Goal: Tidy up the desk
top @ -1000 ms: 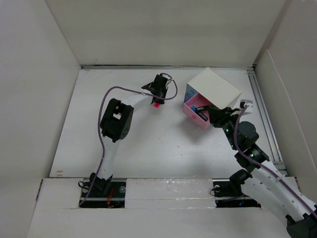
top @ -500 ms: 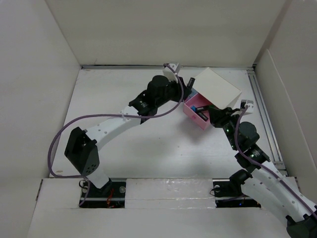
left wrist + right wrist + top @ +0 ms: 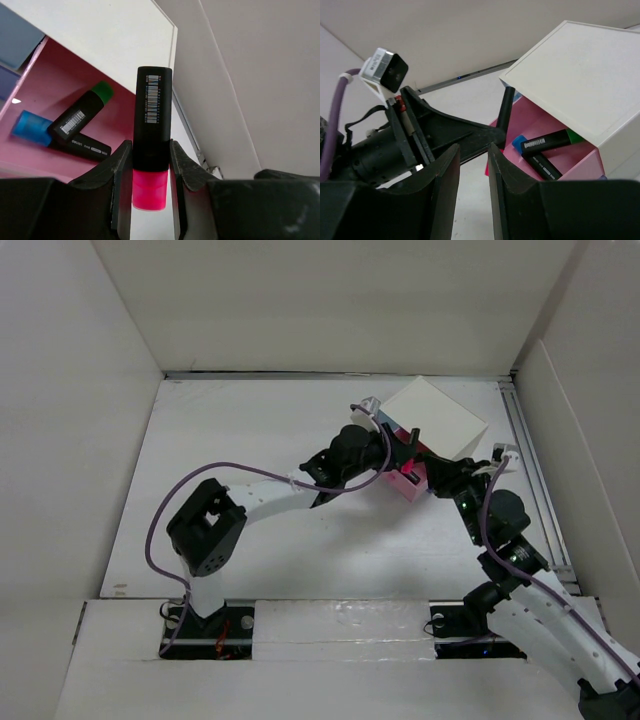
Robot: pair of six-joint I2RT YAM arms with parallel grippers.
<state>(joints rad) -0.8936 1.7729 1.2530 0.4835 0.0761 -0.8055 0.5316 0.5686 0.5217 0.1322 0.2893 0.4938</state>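
Pinching partly hidden highlighter (image 3: pixel 152 107), left hand (image 3: pixel 150 159)

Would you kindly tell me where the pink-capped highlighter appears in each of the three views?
Top external: the pink-capped highlighter is right of centre, at the front of the white box, mostly hidden.
Left wrist: centre, upright, cap down.
Right wrist: centre, a dark stick at the left edge of the pink drawer.
Shared landmark: the white box.
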